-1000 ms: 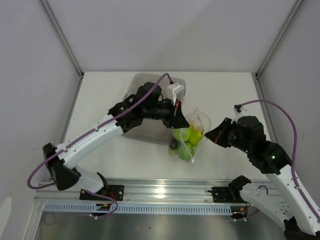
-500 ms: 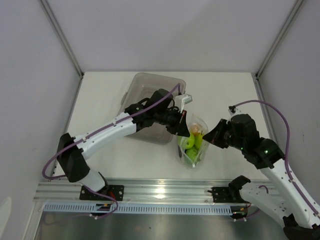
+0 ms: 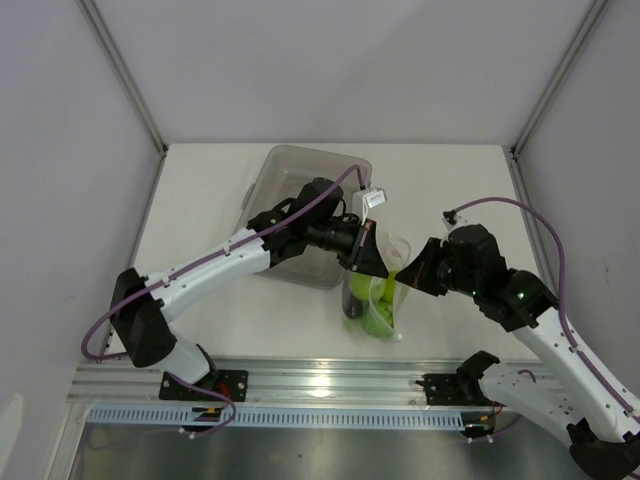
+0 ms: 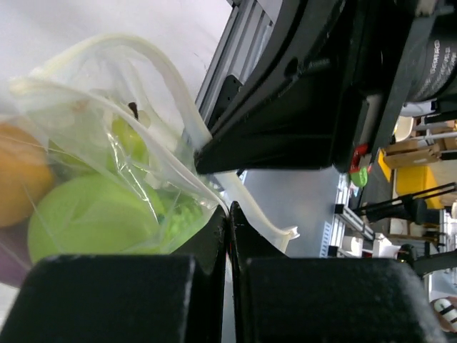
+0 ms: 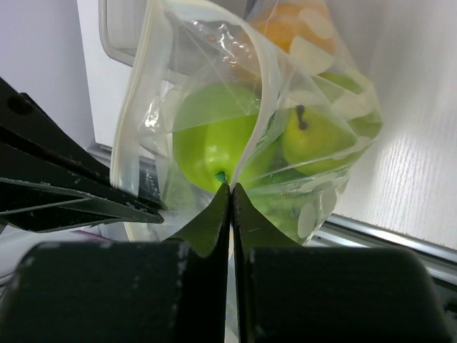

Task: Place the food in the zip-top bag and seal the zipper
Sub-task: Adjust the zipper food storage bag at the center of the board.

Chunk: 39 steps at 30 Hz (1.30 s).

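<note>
The zip-top bag [image 3: 382, 285] hangs upright between my two grippers, just in front of the grey tray [image 3: 300, 165]. Its mouth faces up and is still parted. Inside are green fruits [image 5: 213, 139], an orange fruit [image 5: 285, 18] and a dark purple piece [image 3: 352, 300]. My left gripper [image 3: 368, 258] is shut on the bag's top edge [image 4: 214, 204] on the left side. My right gripper [image 3: 405, 275] is shut on the bag's top edge [image 5: 235, 168] on the right side. The zipper strip [image 5: 136, 107] curves open between them and also shows in the left wrist view [image 4: 171, 78].
The tray stands at the back centre, under my left forearm [image 3: 240, 255]. The aluminium rail [image 3: 320, 385] runs along the table's near edge, close in front of the bag. Grey walls enclose the table on three sides.
Both grippers have carried the bag toward the front and drawn closer together. The bag now hangs narrower and more upright, with the food settled at its bottom.
</note>
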Tool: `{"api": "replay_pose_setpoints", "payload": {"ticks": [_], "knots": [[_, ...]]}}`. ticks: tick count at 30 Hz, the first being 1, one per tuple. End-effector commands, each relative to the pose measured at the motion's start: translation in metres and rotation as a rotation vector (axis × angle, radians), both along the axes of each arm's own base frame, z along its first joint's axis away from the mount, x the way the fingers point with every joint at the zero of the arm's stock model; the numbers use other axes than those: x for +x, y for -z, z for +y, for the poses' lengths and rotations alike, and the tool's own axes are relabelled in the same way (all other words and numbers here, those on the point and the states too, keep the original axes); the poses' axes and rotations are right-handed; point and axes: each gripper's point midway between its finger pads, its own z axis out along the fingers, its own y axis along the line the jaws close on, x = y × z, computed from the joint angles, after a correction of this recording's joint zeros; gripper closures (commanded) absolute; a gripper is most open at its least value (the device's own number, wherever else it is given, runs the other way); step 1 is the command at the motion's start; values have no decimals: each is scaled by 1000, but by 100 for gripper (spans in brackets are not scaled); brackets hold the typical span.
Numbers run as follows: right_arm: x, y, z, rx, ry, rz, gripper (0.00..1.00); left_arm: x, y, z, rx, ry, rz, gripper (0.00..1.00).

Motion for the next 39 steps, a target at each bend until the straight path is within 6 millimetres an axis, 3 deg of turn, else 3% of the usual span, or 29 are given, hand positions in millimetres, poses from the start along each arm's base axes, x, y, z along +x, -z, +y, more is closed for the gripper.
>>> {"api": "replay_pose_setpoints", "payload": {"ticks": [1, 12, 15, 16, 23, 31, 39], "knots": [[3, -21, 17, 81, -33, -52, 100, 1, -10, -13, -50, -17, 51, 99], [-6, -7, 21, 71, -84, -32, 98, 14, 8, -26, -23, -75, 126, 99], [-9, 3, 17, 58, -80, -24, 81, 15, 9, -28, -30, -82, 138, 99], [-10, 5, 16, 57, -80, -22, 68, 15, 9, -28, -29, -84, 139, 99], [-19, -1, 5, 42, -85, -66, 13, 19, 11, -29, -32, -116, 145, 99], [-32, -15, -19, -26, -72, -109, 12, 21, 15, -29, -25, -120, 145, 99], [-60, -6, -53, -57, -11, -105, 20, 19, 21, -32, -23, -104, 156, 99]]}}
